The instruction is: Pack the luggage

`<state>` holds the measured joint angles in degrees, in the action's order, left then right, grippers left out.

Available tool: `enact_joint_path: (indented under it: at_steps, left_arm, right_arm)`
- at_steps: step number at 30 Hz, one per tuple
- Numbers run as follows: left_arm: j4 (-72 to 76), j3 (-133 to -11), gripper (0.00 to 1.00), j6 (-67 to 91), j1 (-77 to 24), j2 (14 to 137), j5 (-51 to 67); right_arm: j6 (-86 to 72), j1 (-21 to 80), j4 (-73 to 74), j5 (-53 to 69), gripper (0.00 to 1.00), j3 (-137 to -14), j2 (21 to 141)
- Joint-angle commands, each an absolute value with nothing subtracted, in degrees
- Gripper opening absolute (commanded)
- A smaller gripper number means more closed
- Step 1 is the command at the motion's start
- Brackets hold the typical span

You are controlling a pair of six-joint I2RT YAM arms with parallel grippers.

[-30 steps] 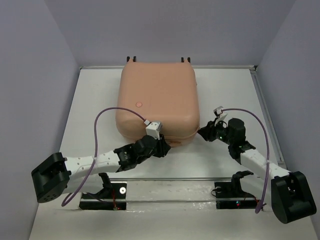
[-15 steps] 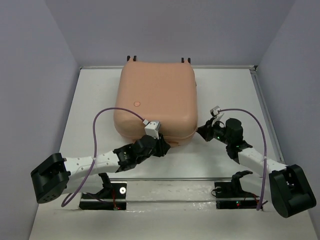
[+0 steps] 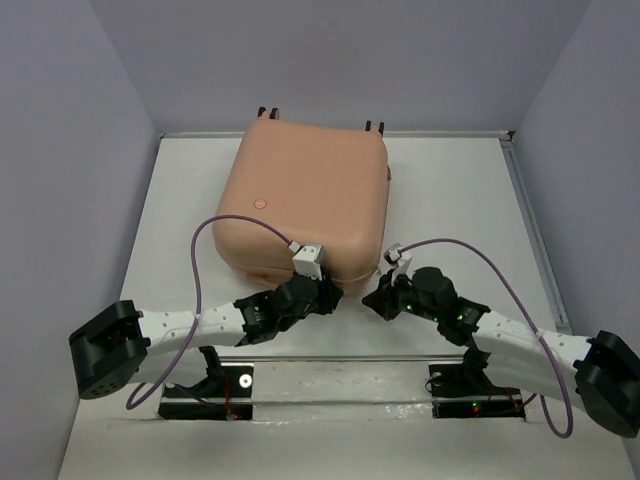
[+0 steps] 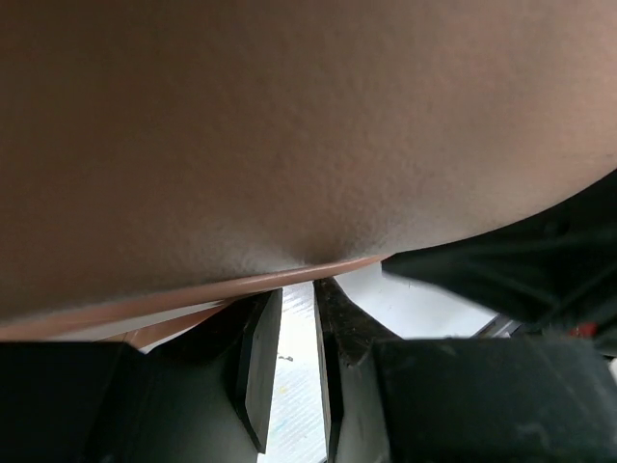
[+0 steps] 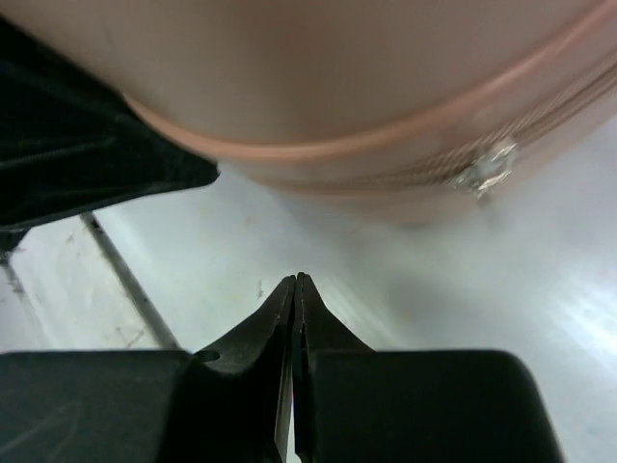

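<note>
Peach luggage (image 3: 305,200) lies closed. My right gripper (image 5: 294,287) is clenched, empty. My left gripper (image 4: 297,289) meets its seam, jaws narrowly apart, grasp unclear.

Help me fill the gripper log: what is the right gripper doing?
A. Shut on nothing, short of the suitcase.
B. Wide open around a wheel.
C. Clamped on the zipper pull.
A: the right gripper has its fingers touching with nothing between them; the luggage and its zipper pull lie beyond the tips.
</note>
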<state>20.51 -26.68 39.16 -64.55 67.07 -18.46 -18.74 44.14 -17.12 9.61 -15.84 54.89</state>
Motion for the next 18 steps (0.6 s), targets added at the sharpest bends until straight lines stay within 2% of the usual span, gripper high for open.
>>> enact_joint_path:
  at_steps: [1, 4, 6, 7, 8, 11, 14, 18]
  left_arm:
    - [23.56, -27.78, 0.32, 39.38, -64.51, 66.98, -23.11]
    - [23.47, -25.76, 0.32, 40.51, -64.42, 64.44, -24.34]
    - [23.29, -24.0, 0.32, 41.04, -64.42, 63.2, -24.52]
    - [22.59, -23.47, 0.32, 41.48, -64.42, 62.06, -24.52]
    - [21.98, -22.94, 0.32, 41.66, -64.42, 61.53, -24.43]
    - [19.78, -21.8, 0.32, 42.45, -64.42, 59.07, -24.7]
    - [19.25, -19.52, 0.32, 43.07, -64.42, 56.17, -25.31]
    - [19.16, -18.72, 0.32, 43.24, -64.42, 54.93, -25.14]
  right_arm:
    - [-31.11, 52.63, -9.23, -1.67, 0.07, -14.86, 51.77]
    - [-31.99, 56.25, -8.09, -4.3, 0.07, -14.06, 51.33]
    - [-30.77, 56.25, -7.12, -8.77, 0.18, -15.11, 50.54]
    - [-29.46, 56.25, -6.6, -11.14, 0.29, -15.55, 49.49]
    - [-28.05, 56.25, -6.42, -13.95, 0.49, -16.17, 49.13]
    - [-24.53, 50.12, -6.94, -13.55, 0.68, -16.79, 48.25]
    - [-21.1, 40.54, -9.74, -4.7, 0.73, -16.79, 46.94]
    - [-15.05, 36.83, -18.53, 5.25, 0.7, -15.82, 47.1]
